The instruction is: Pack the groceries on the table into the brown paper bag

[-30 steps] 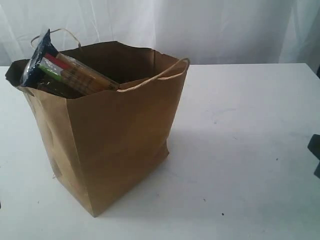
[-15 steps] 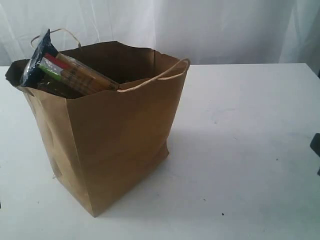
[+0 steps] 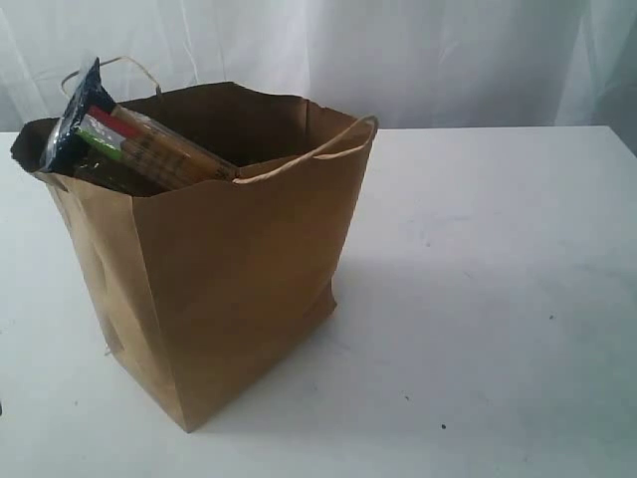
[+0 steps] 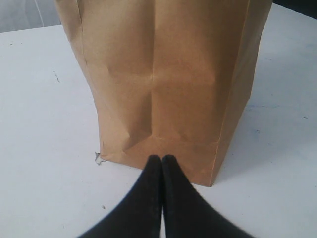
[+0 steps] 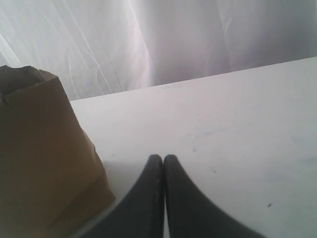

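The brown paper bag [image 3: 239, 259] stands upright on the white table [image 3: 498, 259], left of centre. A spaghetti packet [image 3: 149, 144] sticks out of its open top at the far left corner, leaning on the rim. Other groceries are hidden inside or out of view. My left gripper [image 4: 162, 158] is shut and empty, its black fingertips well above the table, short of the bag. My right gripper [image 5: 163, 158] is shut too, holding nothing, over bare table with the bag [image 5: 39, 158] off to one side. Neither gripper shows in the exterior view.
Twisted paper handles [image 3: 328, 149] arch over the bag's rim. A white curtain [image 3: 398, 50] hangs behind the table's far edge. A small torn scrap [image 4: 97, 157] sticks out at the bag's bottom corner.
A dark part of the right arm at the exterior view's right edge has slid out of frame. The bag and the spaghetti packet have not moved.
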Action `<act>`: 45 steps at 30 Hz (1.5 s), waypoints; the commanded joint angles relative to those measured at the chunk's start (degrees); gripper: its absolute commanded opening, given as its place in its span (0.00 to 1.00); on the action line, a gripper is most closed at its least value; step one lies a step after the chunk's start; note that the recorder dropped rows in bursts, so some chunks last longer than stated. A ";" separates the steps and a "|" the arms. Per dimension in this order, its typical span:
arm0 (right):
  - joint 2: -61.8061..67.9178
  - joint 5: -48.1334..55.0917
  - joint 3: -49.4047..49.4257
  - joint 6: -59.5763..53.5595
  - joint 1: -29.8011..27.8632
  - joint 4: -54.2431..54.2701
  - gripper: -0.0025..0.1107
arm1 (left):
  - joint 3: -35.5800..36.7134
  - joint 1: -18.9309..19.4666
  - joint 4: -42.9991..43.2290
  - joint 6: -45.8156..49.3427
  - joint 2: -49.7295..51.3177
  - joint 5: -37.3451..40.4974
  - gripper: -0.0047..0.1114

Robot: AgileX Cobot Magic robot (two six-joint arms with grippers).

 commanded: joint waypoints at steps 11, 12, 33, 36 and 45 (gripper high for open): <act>-0.74 0.00 0.19 -1.38 -11.88 -2.15 0.02 | 0.17 0.11 -0.06 -0.31 -0.30 -0.22 0.04; -1.02 0.00 0.19 -1.50 -12.58 -3.08 0.02 | 0.17 0.11 -0.06 -0.31 -0.30 -0.22 0.04; -14.32 9.60 0.19 -1.71 -23.12 -2.68 0.02 | 0.17 0.11 -0.06 -0.31 -0.30 -0.22 0.04; -14.32 9.08 0.19 -1.71 -23.12 -2.68 0.02 | 0.17 0.11 -0.06 -0.31 -0.30 -0.22 0.04; -14.32 4.57 0.19 -6.16 -23.12 -2.78 0.02 | 0.17 0.11 -0.06 -0.31 -0.30 -0.22 0.04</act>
